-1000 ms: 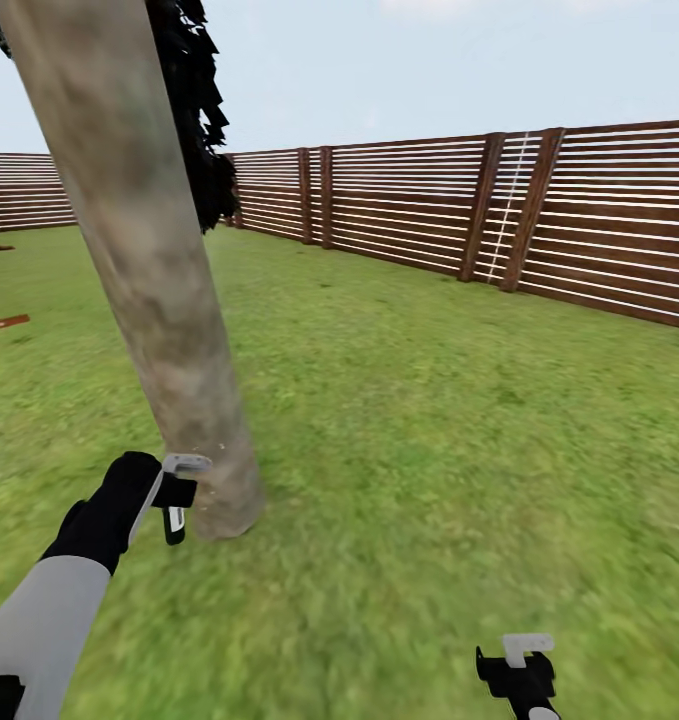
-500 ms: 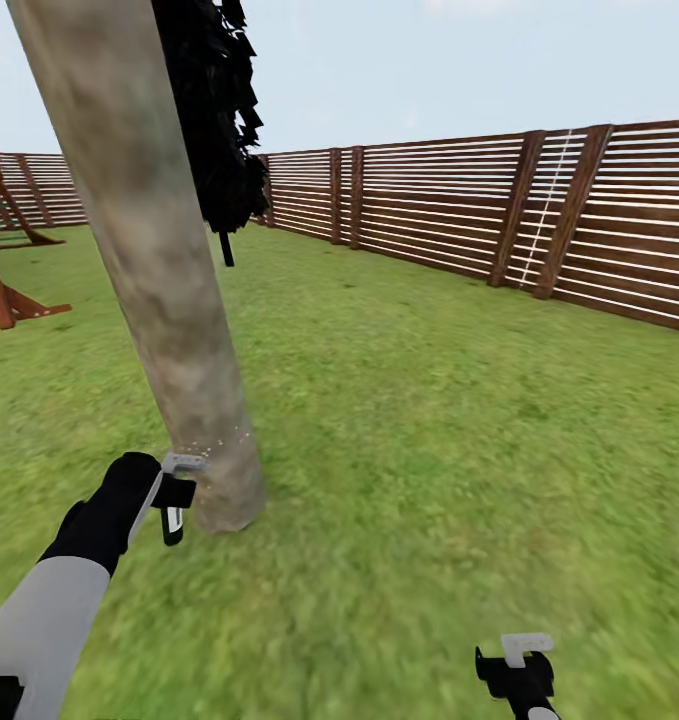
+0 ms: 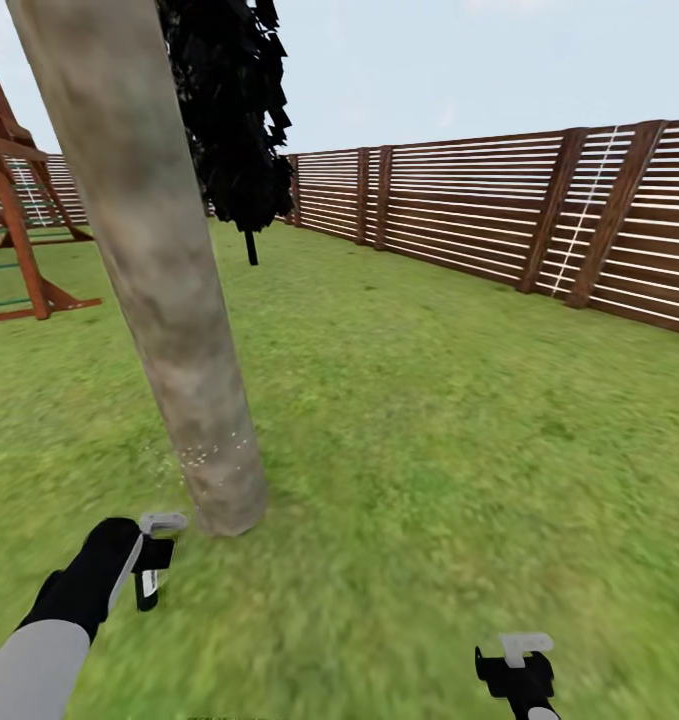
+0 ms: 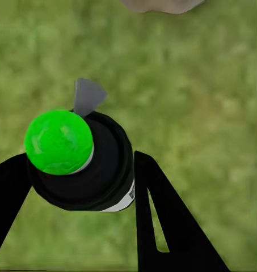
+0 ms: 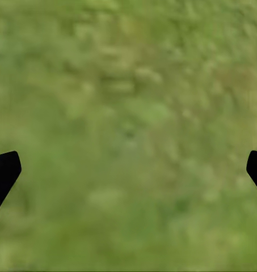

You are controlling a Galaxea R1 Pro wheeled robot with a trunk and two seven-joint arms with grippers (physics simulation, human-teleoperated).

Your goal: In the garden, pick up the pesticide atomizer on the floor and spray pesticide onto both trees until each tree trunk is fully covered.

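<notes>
The pesticide atomizer (image 4: 77,161) has a black body, a green round cap and a grey nozzle, and my left gripper (image 4: 80,170) is shut on it. In the head view the left gripper (image 3: 157,555) holds the atomizer (image 3: 146,588) low over the grass, just short of the foot of a thick mottled grey-brown tree trunk (image 3: 169,300). Small white specks dot the trunk near its base. The trunk's foot (image 4: 162,4) also shows in the left wrist view. My right gripper (image 3: 519,672) hangs open over bare grass (image 5: 128,113), its fingertips (image 5: 3,170) wide apart.
A dark leafy tree on a thin stem (image 3: 234,130) stands behind the trunk. A brown slat fence (image 3: 499,220) runs along the back and right. A red wooden play frame (image 3: 19,230) stands at the left. Green lawn (image 3: 429,420) spreads to the right.
My left arm has drawn back and down from the trunk's base with the atomizer. The camera has turned left, bringing the play frame into view. The right gripper has held still.
</notes>
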